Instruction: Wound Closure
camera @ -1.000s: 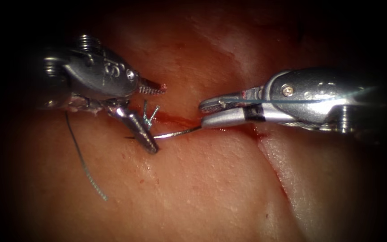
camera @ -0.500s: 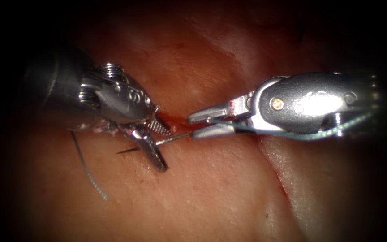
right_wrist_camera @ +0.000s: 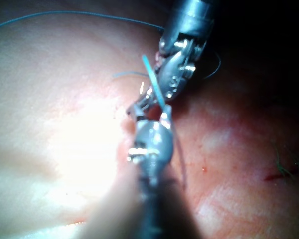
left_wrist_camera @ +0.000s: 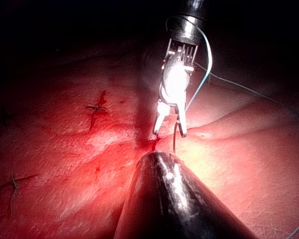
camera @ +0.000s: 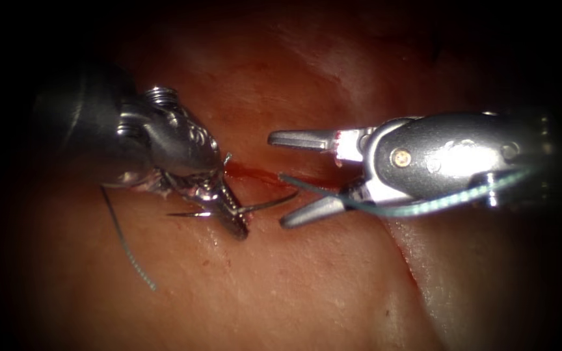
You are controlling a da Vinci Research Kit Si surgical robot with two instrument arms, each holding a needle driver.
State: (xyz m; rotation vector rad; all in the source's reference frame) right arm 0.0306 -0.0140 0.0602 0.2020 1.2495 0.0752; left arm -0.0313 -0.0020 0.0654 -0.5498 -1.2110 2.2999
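Note:
My left tool (camera: 232,218) is shut on the curved needle (camera: 269,203) near mid-curve, just left of the cut (camera: 255,173). The needle lies almost flat over the tissue (camera: 307,286), its point towards the left, and no part of it looks buried. My right tool (camera: 278,181) stands open to the right of the needle's tail, with nothing between its jaws. Teal thread (camera: 424,207) trails from the needle's tail across the right tool. In the left wrist view the right tool (left_wrist_camera: 170,128) hangs open over the needle (left_wrist_camera: 175,139).
A loose piece of thread (camera: 125,244) lies on the tissue at the left. Red fluid (camera: 245,170) marks the cut beside the left tool. Earlier stitches (left_wrist_camera: 97,107) cross the cut farther along. More thread (right_wrist_camera: 65,15) runs over the pale tissue.
The left tool moved in and shut on the needle. The right tool, which held the needle's tail, opened and let it go; the needle passed from right to left.

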